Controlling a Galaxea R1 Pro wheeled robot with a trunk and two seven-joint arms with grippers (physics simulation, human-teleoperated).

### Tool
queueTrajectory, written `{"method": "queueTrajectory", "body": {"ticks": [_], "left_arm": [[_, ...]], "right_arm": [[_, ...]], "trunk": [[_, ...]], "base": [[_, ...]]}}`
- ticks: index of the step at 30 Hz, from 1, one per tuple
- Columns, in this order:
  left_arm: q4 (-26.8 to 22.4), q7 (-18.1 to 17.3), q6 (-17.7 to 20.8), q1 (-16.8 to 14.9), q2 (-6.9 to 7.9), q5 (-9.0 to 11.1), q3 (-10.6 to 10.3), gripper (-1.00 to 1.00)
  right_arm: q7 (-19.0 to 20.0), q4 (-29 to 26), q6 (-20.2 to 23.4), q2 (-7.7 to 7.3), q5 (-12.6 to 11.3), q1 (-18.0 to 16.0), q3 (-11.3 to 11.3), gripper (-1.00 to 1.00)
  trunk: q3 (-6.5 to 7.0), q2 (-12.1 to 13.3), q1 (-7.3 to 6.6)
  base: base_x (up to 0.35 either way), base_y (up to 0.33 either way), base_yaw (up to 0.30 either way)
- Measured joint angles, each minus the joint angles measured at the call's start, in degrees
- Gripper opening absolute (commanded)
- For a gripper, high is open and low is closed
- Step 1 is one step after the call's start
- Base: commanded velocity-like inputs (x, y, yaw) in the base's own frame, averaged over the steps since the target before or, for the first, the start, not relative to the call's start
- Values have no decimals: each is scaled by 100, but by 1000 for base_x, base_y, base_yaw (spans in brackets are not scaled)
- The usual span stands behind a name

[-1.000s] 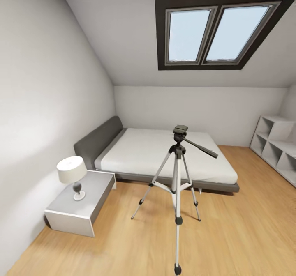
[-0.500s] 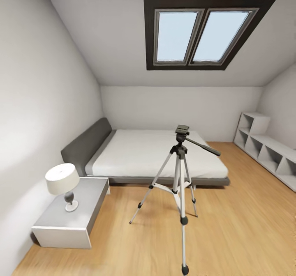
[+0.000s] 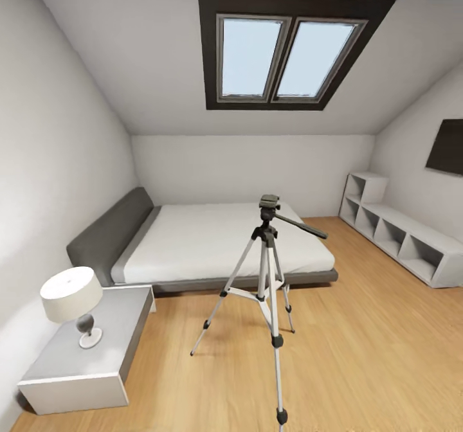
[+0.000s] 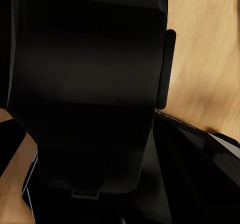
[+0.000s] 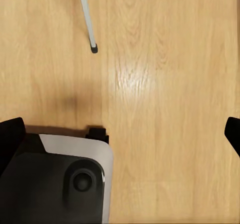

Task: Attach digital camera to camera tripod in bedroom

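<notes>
Camera tripod (image 3: 269, 271) stands upright on the wood floor (image 3: 373, 348) just before the bed (image 3: 218, 242), head bare. Right gripper (image 5: 120, 134) fingers apart, empty. Left gripper state cannot be determined.

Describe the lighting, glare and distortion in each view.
Head view: even, soft light, sharp throughout; wide-angle stretch bends the walls and skylight; the tripod casts almost no shadow. Left wrist view: mostly dark, a black shape blocks it, with a strip of floor lit. Right wrist view: a bright glare patch on the floor and a faint shadow near the tripod foot.
</notes>
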Motion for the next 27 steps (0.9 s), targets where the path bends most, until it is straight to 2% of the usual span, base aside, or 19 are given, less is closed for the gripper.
{"method": "queueTrajectory", "body": {"ticks": [27], "left_arm": [[-1,8,-3,0,0,0,0,-100]], "right_arm": [[0,-1,6,3,1,0,0,100]], "trunk": [[0,0,0]], "base": [[0,1,-234]]}}
